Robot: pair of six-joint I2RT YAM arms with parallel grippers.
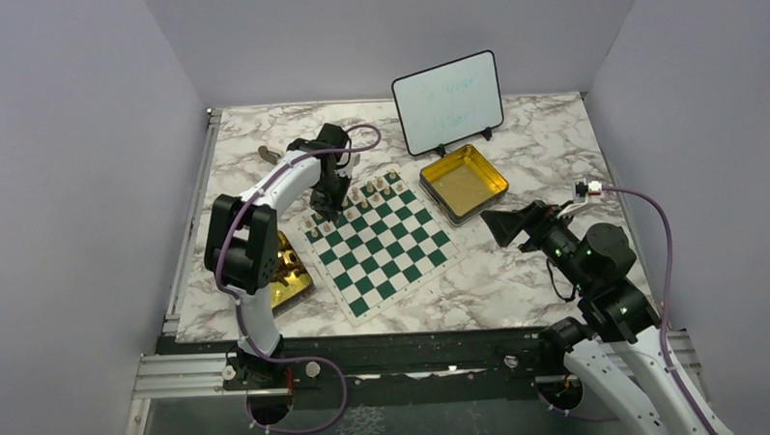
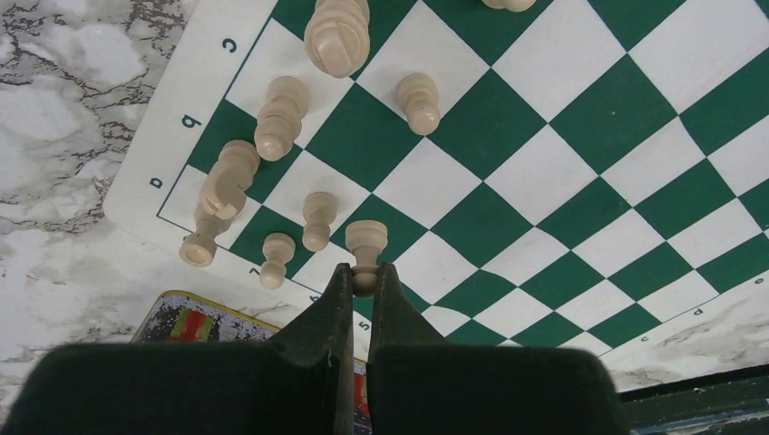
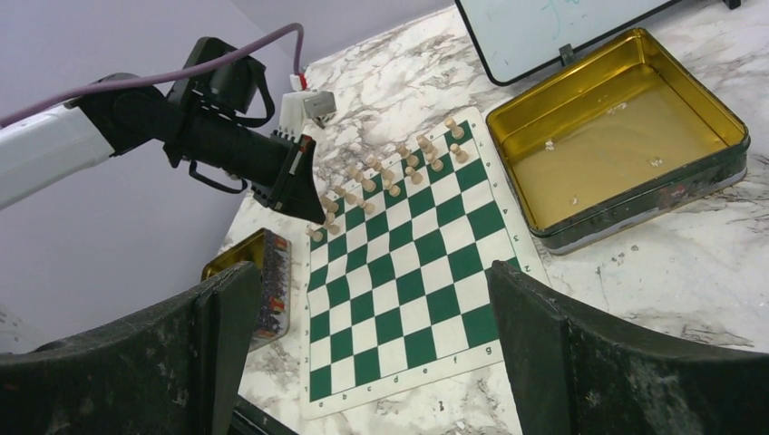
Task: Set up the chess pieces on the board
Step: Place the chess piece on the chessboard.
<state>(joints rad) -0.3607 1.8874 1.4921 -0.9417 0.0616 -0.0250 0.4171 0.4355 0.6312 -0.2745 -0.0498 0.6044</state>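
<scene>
The green and white board (image 1: 392,256) lies mid-table. Several pale beige pieces (image 1: 366,192) stand in two rows along its far left edge, and they also show in the right wrist view (image 3: 390,177). My left gripper (image 2: 365,276) is shut on a pale pawn (image 2: 365,240), gripped at its head, beside other pale pawns (image 2: 317,220) near the board's corner. In the top view the left gripper (image 1: 327,202) points down at that corner. My right gripper (image 1: 502,225) is open and empty, right of the board; its jaws stand wide apart above the bare table.
An open gold tin (image 1: 464,181) sits at the back right, with a small whiteboard (image 1: 448,101) behind it. A second tin (image 1: 291,269) lies left of the board under the left arm. A small brown object (image 1: 268,154) lies at the far left.
</scene>
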